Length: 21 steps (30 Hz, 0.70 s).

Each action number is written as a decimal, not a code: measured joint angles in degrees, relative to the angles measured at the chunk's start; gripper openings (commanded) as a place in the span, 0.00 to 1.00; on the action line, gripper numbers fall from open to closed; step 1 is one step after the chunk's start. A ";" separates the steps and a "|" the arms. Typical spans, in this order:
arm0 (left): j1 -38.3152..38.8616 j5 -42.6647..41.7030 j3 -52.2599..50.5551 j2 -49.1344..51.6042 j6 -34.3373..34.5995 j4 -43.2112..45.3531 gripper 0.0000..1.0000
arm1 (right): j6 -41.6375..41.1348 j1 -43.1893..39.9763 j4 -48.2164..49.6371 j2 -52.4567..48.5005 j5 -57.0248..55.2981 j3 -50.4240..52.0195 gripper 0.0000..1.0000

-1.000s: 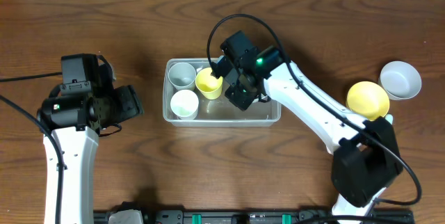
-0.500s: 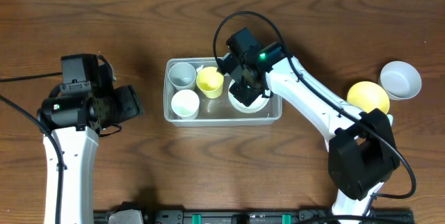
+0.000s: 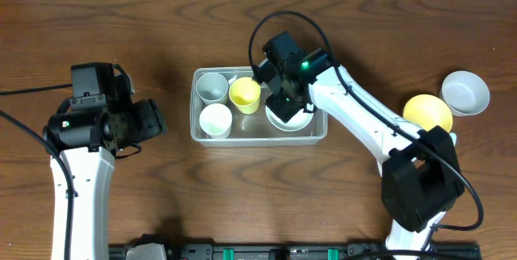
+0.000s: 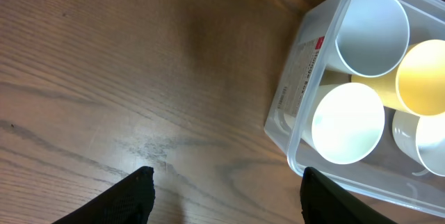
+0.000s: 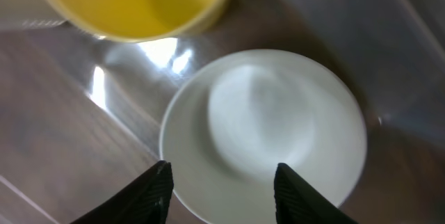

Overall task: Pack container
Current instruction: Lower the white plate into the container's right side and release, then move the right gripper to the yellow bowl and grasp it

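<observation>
Clear plastic, the container (image 3: 258, 138) lies mid-table in the overhead view with its long axis running left to right. It holds two white cups (image 3: 214, 119) at its left end, a yellow cup (image 3: 244, 95) beside them and a white bowl (image 3: 297, 121) at its right end. The right gripper (image 3: 283, 103) hangs directly over that bowl, and the left gripper (image 3: 155, 119) waits above the wooden table (image 3: 161, 34) just off the container's left end. A yellow bowl (image 3: 426, 113) and a second white bowl (image 3: 464, 92) sit close together to the right, beside the right arm's base, so that arm is likely the nearer one for them. The left wrist view shows its two fingers spread wide over bare wood with nothing between them, and the container's near corner ahead and to the right. In the right wrist view the fingers stand apart above the white bowl, clamping nothing, and the bowl rests flat on the container's floor just beside the yellow cup. Free floor looks scarce, so the remaining bowls would probably have to nest in this one.
</observation>
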<state>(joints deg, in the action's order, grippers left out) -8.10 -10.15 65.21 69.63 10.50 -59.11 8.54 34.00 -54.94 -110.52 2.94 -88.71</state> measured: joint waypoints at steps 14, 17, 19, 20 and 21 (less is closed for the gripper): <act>0.00 0.00 0.00 0.00 0.00 0.00 0.67 | -21.46 -27.43 -6.01 20.24 -9.16 -4.48 0.75; 0.00 0.02 0.00 0.00 0.00 0.00 0.67 | -22.80 -33.00 -8.26 19.65 -9.14 -4.17 0.76; 0.00 0.02 0.00 0.00 0.00 0.00 0.68 | -23.37 -35.47 -8.44 17.94 -9.01 -2.71 0.76; 0.00 0.02 0.00 0.00 0.00 0.00 0.67 | -23.63 -36.48 -8.22 16.92 -8.96 -1.46 0.77; 0.00 0.02 0.00 0.00 0.00 0.00 0.68 | -23.91 -37.38 -7.98 15.96 -8.92 -0.26 0.77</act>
<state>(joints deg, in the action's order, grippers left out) -8.10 -10.13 65.21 69.63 10.50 -59.11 -15.38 -3.38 -62.92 -94.56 -5.98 -88.97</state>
